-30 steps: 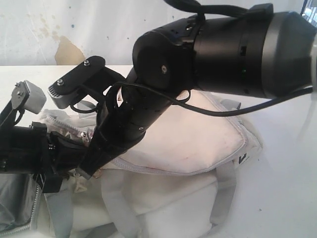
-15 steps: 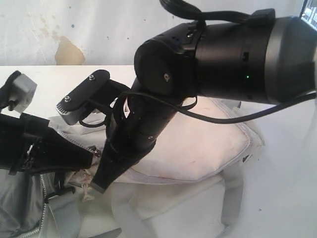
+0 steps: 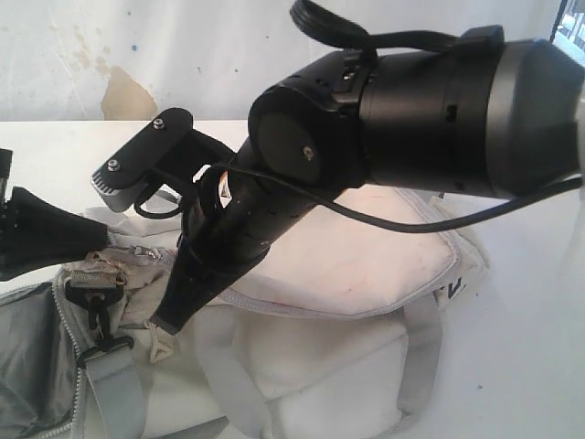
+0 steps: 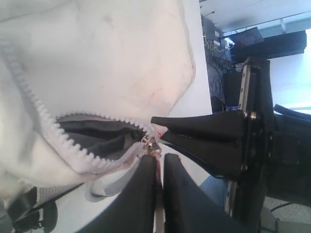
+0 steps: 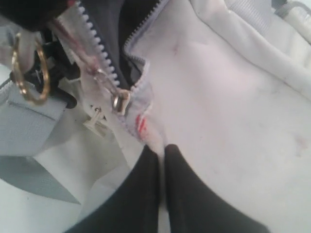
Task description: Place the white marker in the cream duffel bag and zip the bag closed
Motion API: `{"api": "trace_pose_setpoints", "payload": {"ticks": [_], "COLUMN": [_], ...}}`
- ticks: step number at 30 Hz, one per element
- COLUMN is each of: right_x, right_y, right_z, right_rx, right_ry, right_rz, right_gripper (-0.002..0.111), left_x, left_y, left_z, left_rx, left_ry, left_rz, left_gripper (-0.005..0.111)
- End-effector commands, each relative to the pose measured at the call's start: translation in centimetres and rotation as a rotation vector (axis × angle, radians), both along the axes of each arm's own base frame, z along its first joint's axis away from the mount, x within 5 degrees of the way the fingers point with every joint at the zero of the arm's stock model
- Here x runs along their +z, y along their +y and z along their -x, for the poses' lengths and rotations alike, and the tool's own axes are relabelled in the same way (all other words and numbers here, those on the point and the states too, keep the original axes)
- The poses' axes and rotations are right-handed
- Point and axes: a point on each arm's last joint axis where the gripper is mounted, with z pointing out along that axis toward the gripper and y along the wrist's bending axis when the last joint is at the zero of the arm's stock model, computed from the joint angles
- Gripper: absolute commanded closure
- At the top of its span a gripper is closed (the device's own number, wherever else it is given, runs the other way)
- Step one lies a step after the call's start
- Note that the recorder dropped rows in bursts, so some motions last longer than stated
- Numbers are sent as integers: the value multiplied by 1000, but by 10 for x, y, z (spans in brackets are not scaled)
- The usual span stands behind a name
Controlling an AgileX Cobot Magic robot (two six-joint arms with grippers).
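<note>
Right arm [image 3: 247,229] sloped steeply down over bag [image 3: 366,265], right end effector [image 5: 161,151] clenched on its fabric beside slider [image 5: 119,103], left end effector [image 4: 159,162] level, pinching bag's zipper pull

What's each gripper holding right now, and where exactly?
The left gripper appears shut on the zipper pull of the bag. The right gripper pinches the bag's fabric just beside the zipper's end.

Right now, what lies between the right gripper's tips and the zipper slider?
In the right wrist view, only cream duffel bag fabric with a red mark separates the right gripper from the zipper slider.
</note>
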Motion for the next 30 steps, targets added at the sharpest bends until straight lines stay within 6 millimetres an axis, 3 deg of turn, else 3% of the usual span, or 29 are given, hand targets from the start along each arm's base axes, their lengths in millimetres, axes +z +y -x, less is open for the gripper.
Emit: {"api": "trace_pose_setpoints", "payload": {"ticks": [1, 10, 12, 16, 19, 24, 30], "right_x": [-6, -1, -1, 3, 10, 26, 44], "right_y": [-8, -9, -7, -4, -2, -1, 3], "right_z": [-2, -2, 0, 2, 1, 10, 37], "right_rx": [65, 82, 72, 41, -5, -37, -179], "right_ry": [-44, -77, -55, -5, 12, 57, 263], "right_rz": [106, 90, 70, 12, -23, -45, -147], "right_gripper": [108, 106, 98, 63, 48, 48, 57], "left_x": [6, 9, 10, 9, 9, 13, 16], "left_y": [6, 5, 5, 6, 6, 5, 5], "left_z": [-1, -2, -3, -2, -2, -5, -7], "left_rx": [28, 43, 36, 22, 19, 29, 50], "left_ry": [-6, -36, -62, -79, -82, -142, -160], "left_rz": [20, 49, 46, 31, 28, 56, 88], "left_gripper": [107, 107, 107, 107, 107, 107, 107]}}
